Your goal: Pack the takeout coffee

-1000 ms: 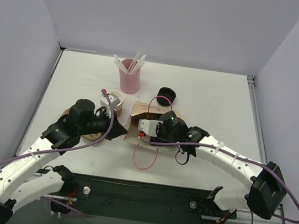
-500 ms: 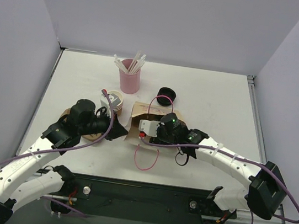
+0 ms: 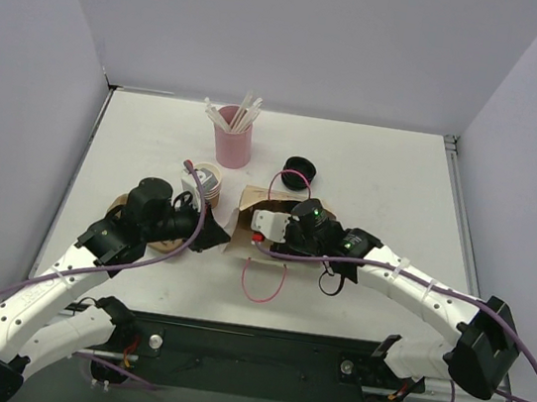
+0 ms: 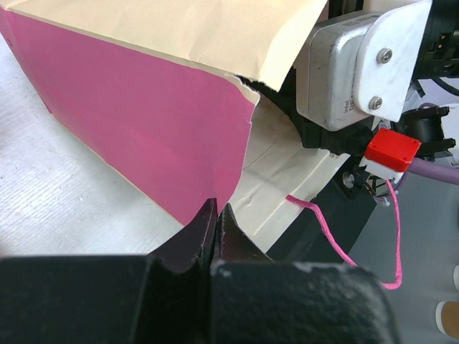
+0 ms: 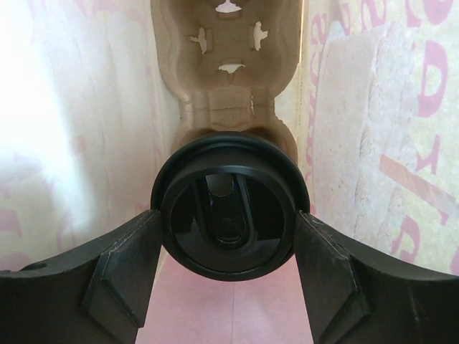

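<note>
Wrist views: right fingers [image 5: 122,272] clamped on takeout coffee [image 5: 229,215] inside paper bag [image 5: 373,107]; left fingers [image 4: 190,240] together, pinching bag edge.

Pink cup [image 3: 233,142] of white straws [image 3: 246,110] stands far back on the counter [image 3: 382,177]; black lid [image 3: 299,171] lies to its right; brown paper cups [image 3: 207,182] stand nearer.

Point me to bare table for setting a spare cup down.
Widest free patch: table right of the black lid, beyond the right arm. A smaller one lies left of the pink straw cup. The middle is crowded: cup stack, paper bag pinched by the left pincer, right pincer inside holding the takeout coffee.
</note>
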You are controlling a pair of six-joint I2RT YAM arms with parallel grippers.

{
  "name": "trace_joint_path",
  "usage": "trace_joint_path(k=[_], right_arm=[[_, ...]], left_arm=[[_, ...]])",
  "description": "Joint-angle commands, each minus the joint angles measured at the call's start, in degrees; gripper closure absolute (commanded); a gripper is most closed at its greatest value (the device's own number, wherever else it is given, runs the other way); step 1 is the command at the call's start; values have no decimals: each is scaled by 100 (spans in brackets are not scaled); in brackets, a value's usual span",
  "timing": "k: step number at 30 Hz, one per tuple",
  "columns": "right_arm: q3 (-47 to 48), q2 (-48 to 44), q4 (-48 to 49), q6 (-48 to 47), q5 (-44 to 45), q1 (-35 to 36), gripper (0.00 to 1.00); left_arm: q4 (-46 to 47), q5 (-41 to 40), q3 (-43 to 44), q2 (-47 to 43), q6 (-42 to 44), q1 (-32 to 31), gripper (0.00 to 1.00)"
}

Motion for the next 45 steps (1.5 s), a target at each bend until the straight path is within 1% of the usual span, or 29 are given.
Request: trace_joint_path(k=[1, 5, 6, 14, 21, 23, 27, 36, 41, 45], right_arm=[[316, -162, -89, 180, -205, -12, 66], [369, -135, -45, 206, -364, 6, 66], [369, -127, -36, 215, -529, 14, 66], [422, 110, 34, 303, -768, 102, 66], [36, 286, 710, 215, -496, 120, 67], [-78, 357, 1016, 162, -208, 120, 67], [-175, 348, 1212, 197, -39, 111, 67], [-272, 208, 1177, 145, 67, 129, 68], [-176, -65, 852, 180, -65, 137, 68], [-342, -328, 658, 127, -39, 120, 68]], left_arm=[[86, 117, 211, -19, 40, -21, 100], [60, 108, 202, -37, 57, -30, 100], [60, 99, 202, -37, 57, -30, 100], [51, 99, 229, -2, 66, -30, 100], [-10, 90, 246, -2, 57, -30, 100], [-19, 90, 264, 7, 49, -30, 100], [-28, 99, 273, 16, 66, -30, 100], [7, 108, 255, 33, 31, -30, 100], [7, 108, 211, 7, 22, -30, 100], [42, 117, 132, -2, 22, -39, 100]])
